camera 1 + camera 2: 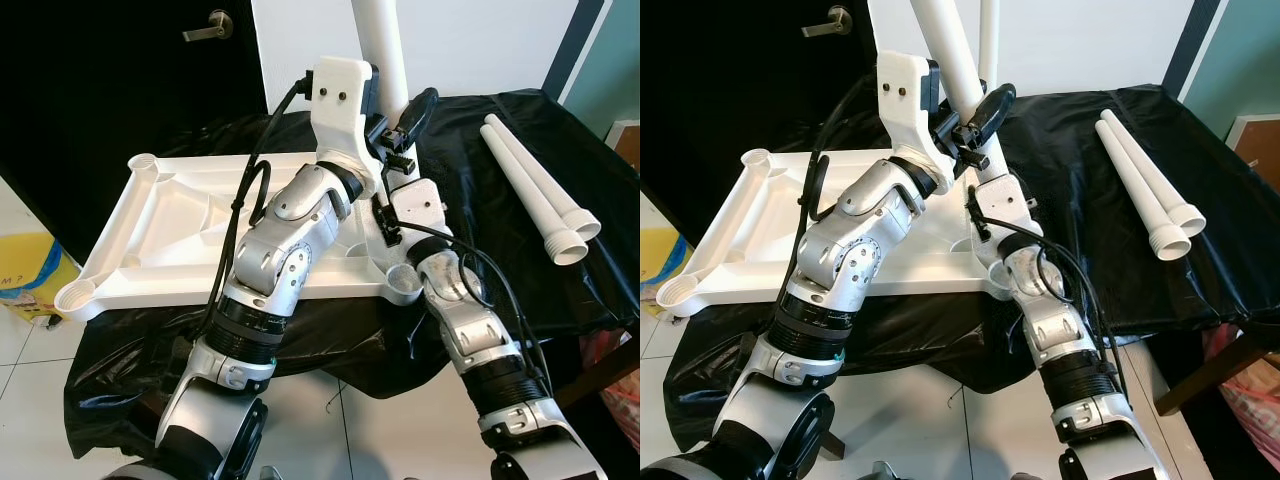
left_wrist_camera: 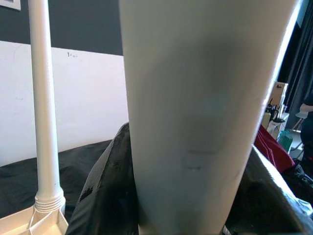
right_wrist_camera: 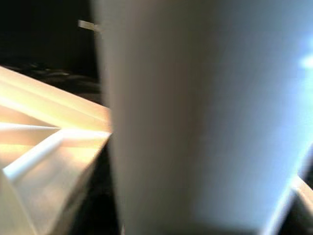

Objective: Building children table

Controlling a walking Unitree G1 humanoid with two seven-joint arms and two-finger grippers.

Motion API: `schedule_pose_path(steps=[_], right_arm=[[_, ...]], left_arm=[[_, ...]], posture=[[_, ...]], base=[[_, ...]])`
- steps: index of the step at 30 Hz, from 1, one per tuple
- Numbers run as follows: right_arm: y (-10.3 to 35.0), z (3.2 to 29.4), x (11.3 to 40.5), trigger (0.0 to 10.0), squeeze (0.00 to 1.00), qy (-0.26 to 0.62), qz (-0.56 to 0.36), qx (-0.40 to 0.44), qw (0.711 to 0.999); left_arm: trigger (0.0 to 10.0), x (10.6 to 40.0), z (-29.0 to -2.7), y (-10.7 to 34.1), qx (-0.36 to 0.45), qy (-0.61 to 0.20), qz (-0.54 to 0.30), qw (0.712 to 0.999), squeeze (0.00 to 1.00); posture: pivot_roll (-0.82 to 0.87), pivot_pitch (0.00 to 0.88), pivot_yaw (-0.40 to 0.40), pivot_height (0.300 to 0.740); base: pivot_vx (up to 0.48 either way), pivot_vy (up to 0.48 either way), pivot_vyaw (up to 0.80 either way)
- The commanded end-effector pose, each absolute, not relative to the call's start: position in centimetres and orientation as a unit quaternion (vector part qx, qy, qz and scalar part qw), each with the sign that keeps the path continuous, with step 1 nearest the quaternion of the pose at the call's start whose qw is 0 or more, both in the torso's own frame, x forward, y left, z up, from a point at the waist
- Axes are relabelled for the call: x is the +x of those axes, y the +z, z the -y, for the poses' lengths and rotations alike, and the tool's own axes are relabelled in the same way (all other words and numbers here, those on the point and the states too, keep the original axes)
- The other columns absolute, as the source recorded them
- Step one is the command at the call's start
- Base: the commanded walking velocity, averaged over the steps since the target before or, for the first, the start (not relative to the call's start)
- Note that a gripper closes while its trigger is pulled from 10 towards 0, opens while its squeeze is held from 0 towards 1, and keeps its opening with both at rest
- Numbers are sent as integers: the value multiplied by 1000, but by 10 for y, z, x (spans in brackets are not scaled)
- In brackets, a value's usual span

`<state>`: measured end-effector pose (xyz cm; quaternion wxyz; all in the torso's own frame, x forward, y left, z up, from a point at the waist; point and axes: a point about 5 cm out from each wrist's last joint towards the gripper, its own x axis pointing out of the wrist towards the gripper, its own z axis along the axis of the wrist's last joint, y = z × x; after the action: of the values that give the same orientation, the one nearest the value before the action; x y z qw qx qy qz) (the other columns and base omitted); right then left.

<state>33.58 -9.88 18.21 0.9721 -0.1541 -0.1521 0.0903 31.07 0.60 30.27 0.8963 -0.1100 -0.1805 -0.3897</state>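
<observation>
A white plastic tabletop (image 1: 200,215) lies upside down on a table draped in black cloth (image 1: 500,260). A white table leg (image 1: 380,40) stands tilted over its near right part. My left gripper (image 1: 400,125) is shut on this leg, and in the left wrist view the leg (image 2: 205,112) sits between dark fingers. My right gripper (image 1: 388,200) is at the leg's lower end, just under the left one; the right wrist view has the leg (image 3: 195,117) close up beside the tabletop's ribs (image 3: 44,147). Another leg (image 1: 988,40) stands upright in a far socket.
Two spare white legs (image 1: 540,190) lie side by side on the cloth at the right. Open corner sockets show at the near right (image 1: 403,280), near left (image 1: 75,295) and far left (image 1: 145,160). A yellow bag (image 1: 30,275) sits on the tiled floor at the left, before a dark door (image 1: 100,90).
</observation>
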Motion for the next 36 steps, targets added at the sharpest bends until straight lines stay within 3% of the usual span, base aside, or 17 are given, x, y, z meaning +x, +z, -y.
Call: schedule_pose_path(steps=[1, 9, 10, 11, 12, 22, 23, 36], right_arm=[[177, 93, 336, 0, 0, 98, 140, -154, 973], [173, 94, 337, 0, 0, 92, 132, -156, 975], [173, 94, 338, 5569, 0, 92, 132, -156, 975], [173, 94, 338, 5569, 0, 91, 132, -156, 975], [174, 95, 338, 10000, 0, 89, 130, -153, 975], [173, 99, 340, 10000, 0, 70, 120, -121, 983], [172, 101, 340, 10000, 0, 61, 116, -110, 985], [168, 112, 342, 10000, 0, 19, 89, -40, 995]], left_arm=[[10000, 306, 2, 310, -113, -406, 193, 886, 0], [10000, 306, 2, 312, -114, -405, 196, 886, 0], [10000, 305, 2, 313, -117, -405, 197, 885, 0], [10000, 305, 2, 313, -118, -406, 197, 885, 0], [10000, 305, 3, 313, -121, -407, 197, 884, 1000], [10000, 304, 1, 313, -127, -408, 197, 882, 1000], [10000, 306, 0, 311, -118, -399, 197, 888, 0], [10000, 304, -6, 298, -80, -377, 203, 900, 0]], posture=[[-100, 0, 25, 740], [-95, 0, 23, 740], [-95, 0, 23, 740], [-95, 0, 23, 740], [-94, 0, 22, 740], [-93, 0, 22, 740], [-93, 0, 22, 740], [-87, 1, 24, 740]], base=[[0, 0, 0], [0, 0, 0], [0, 0, 0], [0, 0, 0], [0, 0, 0], [0, 0, 0], [0, 0, 0], [0, 0, 0]])
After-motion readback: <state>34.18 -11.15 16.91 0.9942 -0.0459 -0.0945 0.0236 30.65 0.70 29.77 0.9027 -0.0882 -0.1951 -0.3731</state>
